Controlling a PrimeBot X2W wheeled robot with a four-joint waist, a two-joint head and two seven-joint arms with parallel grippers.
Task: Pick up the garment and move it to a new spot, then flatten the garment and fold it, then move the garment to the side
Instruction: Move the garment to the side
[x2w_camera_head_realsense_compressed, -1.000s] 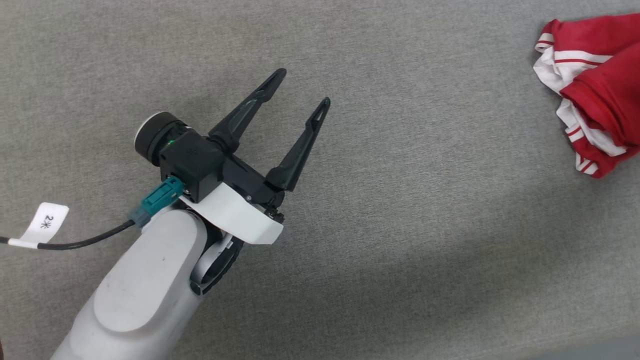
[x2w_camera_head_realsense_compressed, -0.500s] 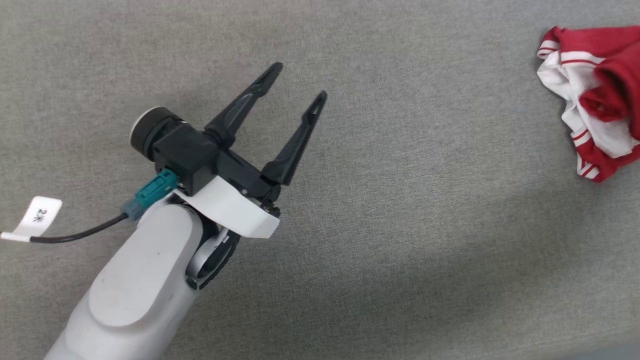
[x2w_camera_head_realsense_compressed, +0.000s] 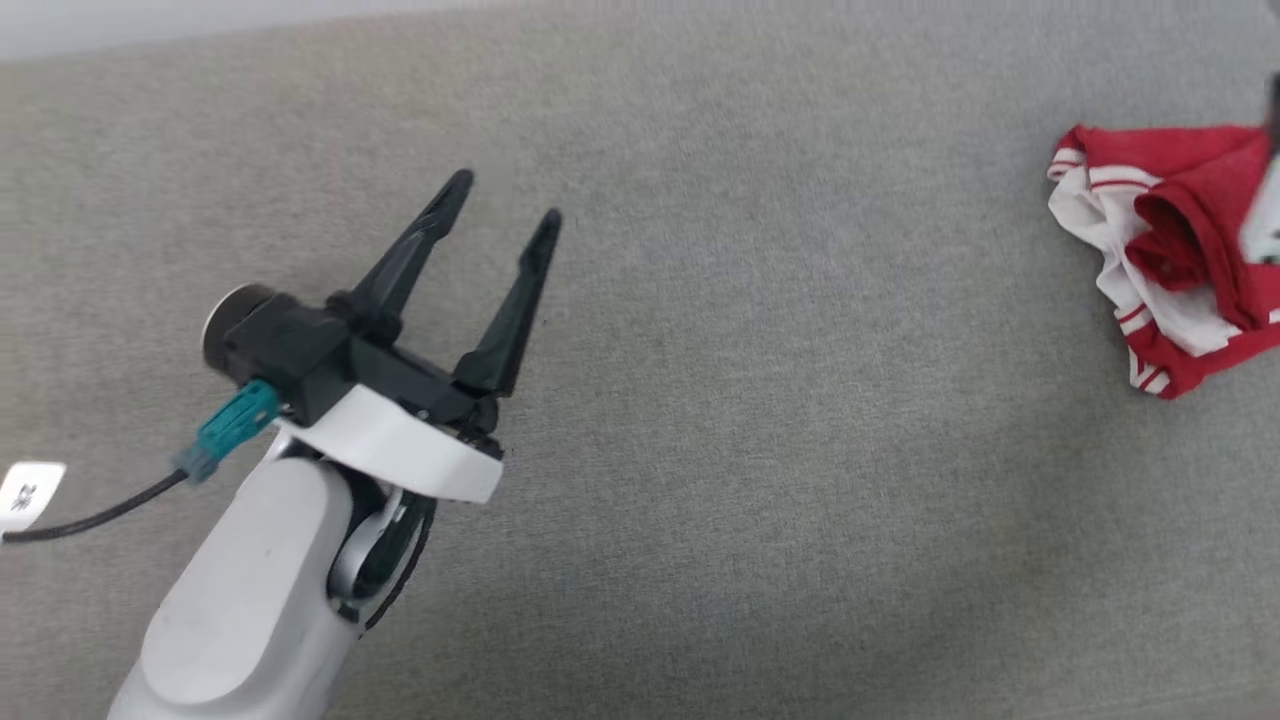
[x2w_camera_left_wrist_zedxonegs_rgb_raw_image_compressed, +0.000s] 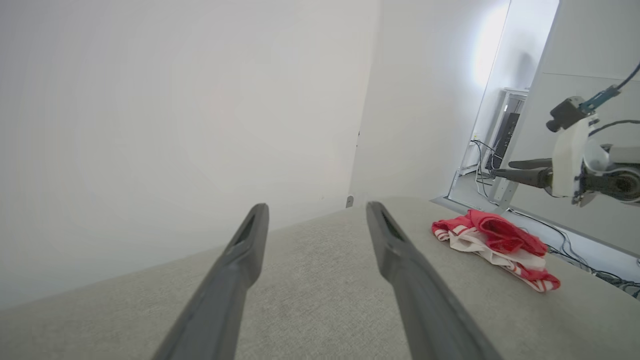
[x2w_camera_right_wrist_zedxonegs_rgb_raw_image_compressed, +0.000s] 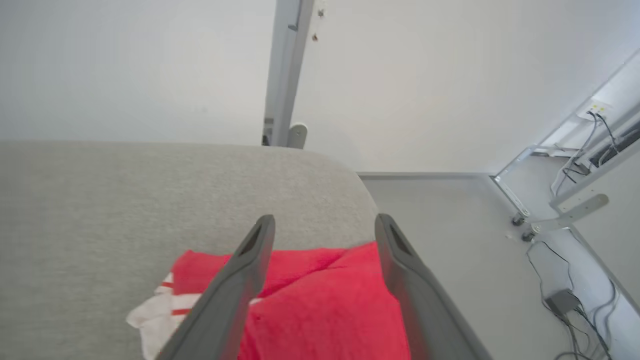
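Crumpled soft red shirt with white striped trim (x2w_camera_right_wrist_zedxonegs_rgb_raw_image_compressed: 325, 310) sits right under the wide-open, empty right gripper (x2w_camera_right_wrist_zedxonegs_rgb_raw_image_compressed: 322, 225). The left gripper (x2w_camera_head_realsense_compressed: 505, 200) gapes empty too, well apart. It's all bunched layers, so a pinch might snag just one.

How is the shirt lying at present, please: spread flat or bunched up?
Bunched up: the shirt lies in a crumpled heap, red folds piled over its white striped trim.
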